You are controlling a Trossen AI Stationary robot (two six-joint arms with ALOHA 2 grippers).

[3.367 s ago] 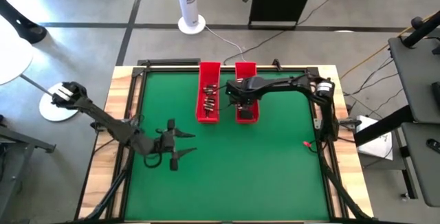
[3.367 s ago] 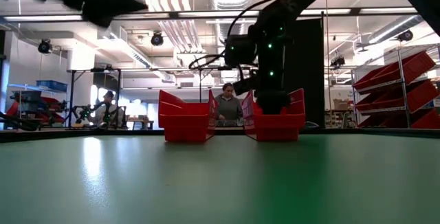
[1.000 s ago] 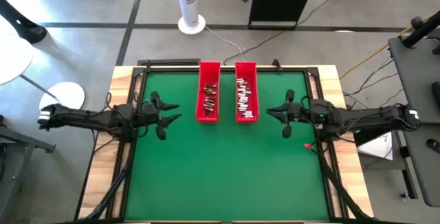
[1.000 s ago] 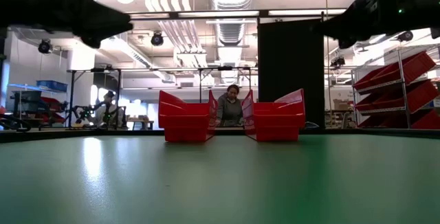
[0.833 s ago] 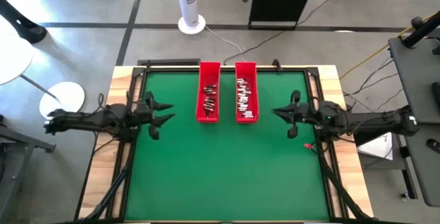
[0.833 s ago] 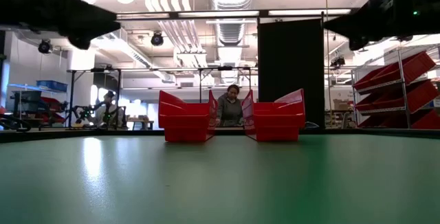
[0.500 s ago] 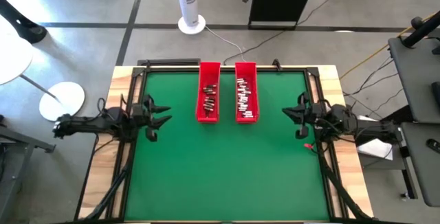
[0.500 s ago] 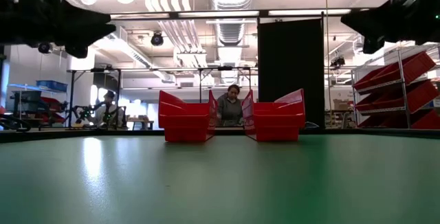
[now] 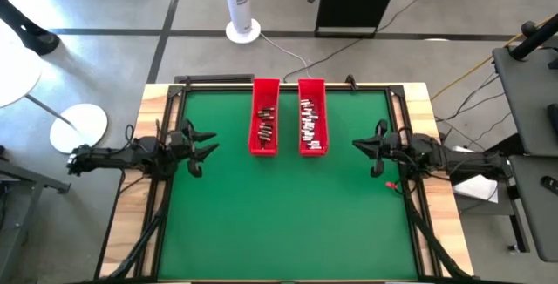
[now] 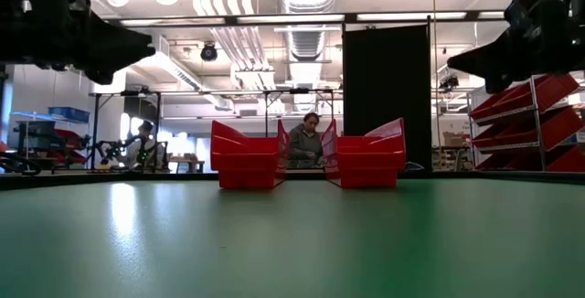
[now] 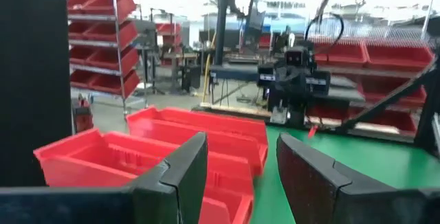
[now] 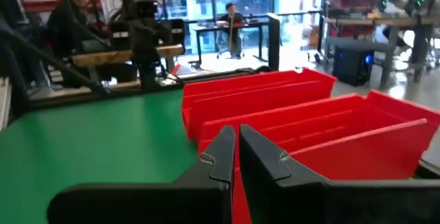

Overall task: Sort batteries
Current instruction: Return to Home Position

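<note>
Batteries (image 9: 309,129) lie in two red trays at the upper middle of the high view: a darker lot in the left-hand tray (image 9: 265,84), a silvery lot in the right-hand tray (image 9: 311,84). None shows loose on the green surface (image 9: 279,223), so the sorting looks finished and the step in hand is likely the retreat to rest.

The left arm (image 9: 131,155) is raised over the surface's left edge with the left jaws moderately wide and empty. The right arm (image 9: 445,156) mirrors it at the right edge, the right jaws drawn narrow, almost touching, and empty too. Both sit well apart from the trays. Doing this well means folding each arm back smoothly, above the level of the tray rims, without swinging inward.

A small red item (image 9: 390,183) lies at the surface's right edge, just beside the right arm, and is worth avoiding. Beyond the surface stand a white tower fan (image 9: 241,1) and a black cabinet (image 9: 353,1). In the low view a person (image 10: 305,143) sits behind the trays.
</note>
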